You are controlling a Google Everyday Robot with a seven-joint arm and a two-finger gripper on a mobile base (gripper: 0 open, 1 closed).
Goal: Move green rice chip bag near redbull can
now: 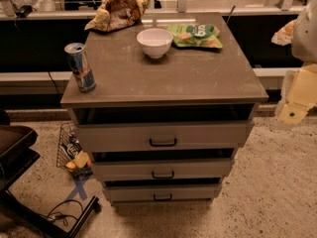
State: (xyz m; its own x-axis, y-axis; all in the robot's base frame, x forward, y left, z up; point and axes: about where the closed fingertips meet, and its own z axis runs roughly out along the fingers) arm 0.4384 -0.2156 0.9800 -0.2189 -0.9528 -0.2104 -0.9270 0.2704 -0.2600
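Grey drawer cabinet [198,78]: stands beside the gripper [297,100], which hangs off its right side, clear of the top. The gripper is holding nothing; whether it is open or closed cannot be told. Brown-and-yellow snack bag [116,11]: rear corner farthest from the gripper. Green rice chip bag [196,35]: flat at the rear edge, nearest the gripper. White bowl [154,42]: just beyond that bag. Redbull can [80,67]: upright, far front corner, well apart from the bag.

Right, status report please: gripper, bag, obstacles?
Gripper right of cabinet. Green rice chip bag back right, redbull can front left. White bowl between them.
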